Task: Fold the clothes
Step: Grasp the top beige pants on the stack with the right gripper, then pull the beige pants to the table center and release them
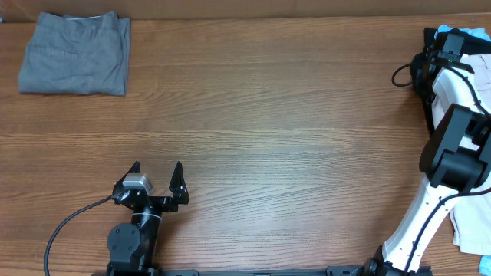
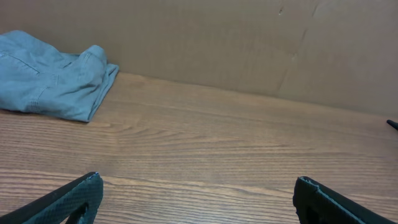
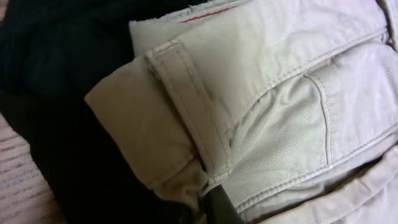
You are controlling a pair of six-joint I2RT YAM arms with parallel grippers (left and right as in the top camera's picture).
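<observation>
Khaki shorts (image 3: 267, 118) overlapping black garment (image 3: 56, 74); grey shorts (image 1: 75, 54) folded.

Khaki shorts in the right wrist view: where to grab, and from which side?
Probably the folded waistband corner by the belt loop. It's thick, stitched and sticks out over the black garment, so the jaws could close across its edge. Come in from the black garment's side, the picture's left.

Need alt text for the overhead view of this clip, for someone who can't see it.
A wooden table seen from above, with grey shorts folded flat at its far left corner. The left gripper sits open and empty near the front edge, while the right arm reaches over pale cloth at the right edge.
</observation>
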